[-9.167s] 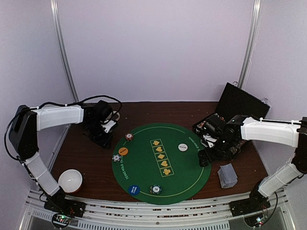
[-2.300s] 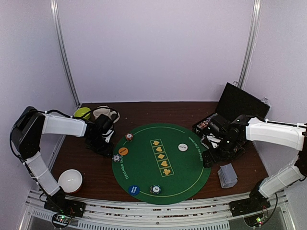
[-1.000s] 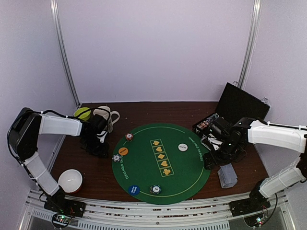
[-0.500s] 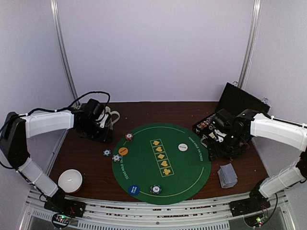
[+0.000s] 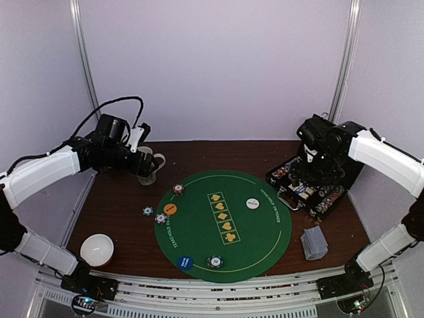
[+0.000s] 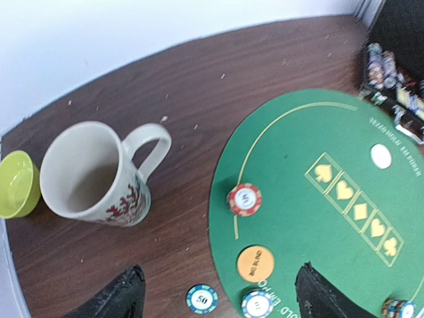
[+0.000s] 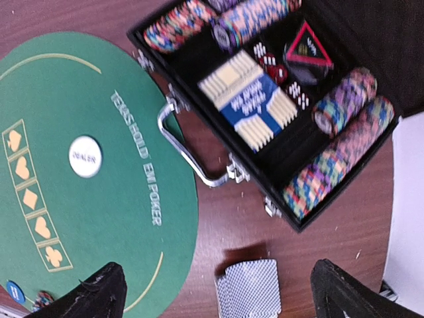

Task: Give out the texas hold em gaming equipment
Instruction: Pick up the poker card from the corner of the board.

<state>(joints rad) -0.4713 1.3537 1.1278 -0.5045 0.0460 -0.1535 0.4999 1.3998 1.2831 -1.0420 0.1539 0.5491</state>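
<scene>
Now that both arms have risen from the low positions they held a second ago, the green mat (image 5: 222,225) and everything around it lie uncovered on the brown table (image 5: 112,205). The open black case (image 5: 313,191), just off the mat's right edge, shows its rows of stacked chips and a boxed deck in the right wrist view, and the right gripper (image 7: 217,275) hangs high above it with its jaws spread wide and nothing between them; it has apparently come away without a load. The left gripper (image 6: 220,281) has pulled back toward the patterned mug (image 6: 93,175), its jaws widening as it lifted and now standing well apart and empty. A loose stack of grey-blue-backed cards (image 5: 314,242) rests on the wood near the mat's front right, untouched. On the mat sit the white dealer button (image 5: 252,203), the orange button (image 5: 170,209) and the blue button (image 5: 185,262), all where they were. The real change is small: a blue chip (image 5: 148,211) now lies alone on the wood just left of the mat, near the chip at the mat's edge (image 5: 161,218), which suggests the left arm has just set it down. That placement looks done, but most chips remain in the case and no cards are dealt.
</scene>
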